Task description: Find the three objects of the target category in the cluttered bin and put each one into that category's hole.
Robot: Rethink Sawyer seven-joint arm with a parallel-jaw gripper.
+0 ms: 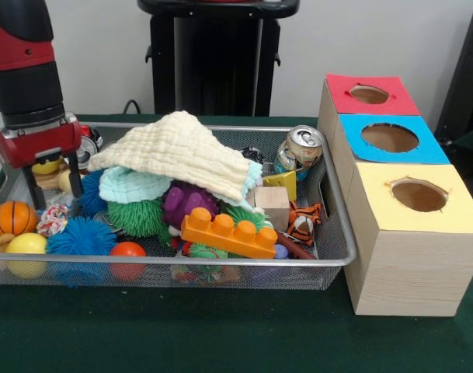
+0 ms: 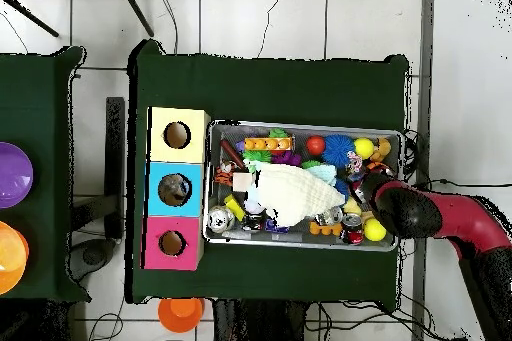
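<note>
The wire mesh bin (image 1: 220, 263) lies on the green table, packed with toys; it also shows in the overhead view (image 2: 300, 245). No see-through plastic bottle shows in either view. A cream cloth (image 1: 182, 148) covers the middle of the heap. My gripper (image 1: 57, 189) hangs over the bin's left end in the front view, open and empty, with its black fingers (image 1: 38, 194) down among yellow toys. In the overhead view my red arm (image 2: 405, 209) covers the gripper. The red-surrounded hole (image 1: 368, 94) tops the farthest wooden box, also seen from overhead (image 2: 172, 243).
A metal can (image 1: 302, 148) leans at the bin's right end. An orange brick (image 1: 228, 233), spiky balls (image 1: 81, 237) and a small basketball (image 1: 12, 218) crowd the front. The blue-surrounded hole (image 1: 389, 137) and the yellow-surrounded hole (image 1: 419, 194) stand beside the red one.
</note>
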